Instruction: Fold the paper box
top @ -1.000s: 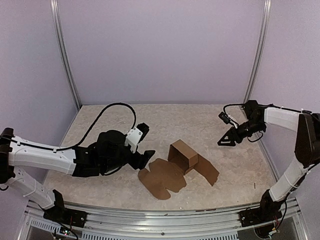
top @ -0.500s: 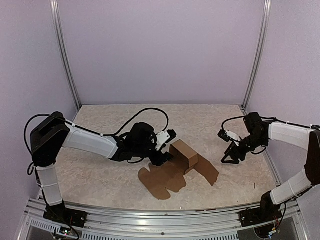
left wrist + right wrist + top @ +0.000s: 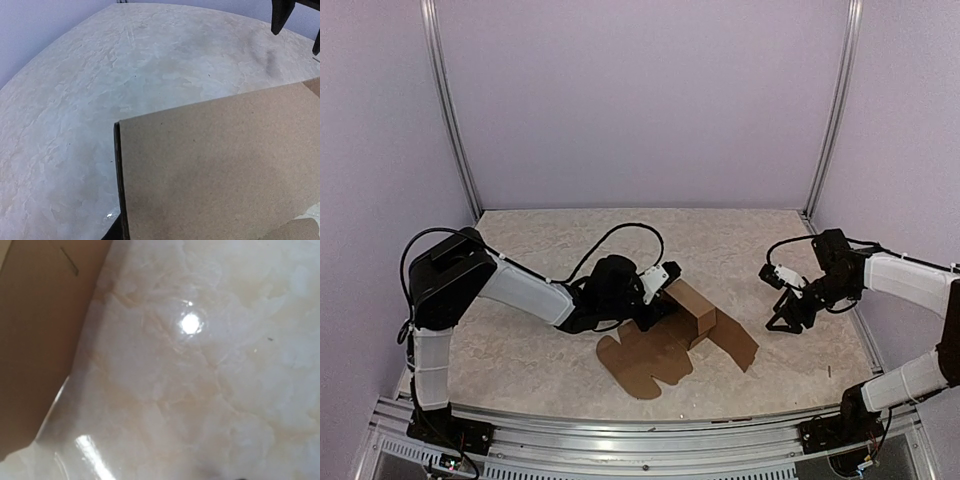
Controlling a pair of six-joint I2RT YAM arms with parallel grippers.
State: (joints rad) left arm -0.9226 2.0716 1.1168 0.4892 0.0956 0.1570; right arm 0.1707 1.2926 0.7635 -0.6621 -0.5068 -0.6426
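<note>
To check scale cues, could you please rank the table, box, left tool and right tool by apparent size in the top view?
Largest to smallest:
1. table
2. box
3. left tool and right tool: these look alike. The left one blends into its dark wrist, so I leave them unranked.

The brown paper box (image 3: 692, 308) lies near the middle, half folded: a square open-ended sleeve stands raised, with flat flaps spread near-left and right.
</note>
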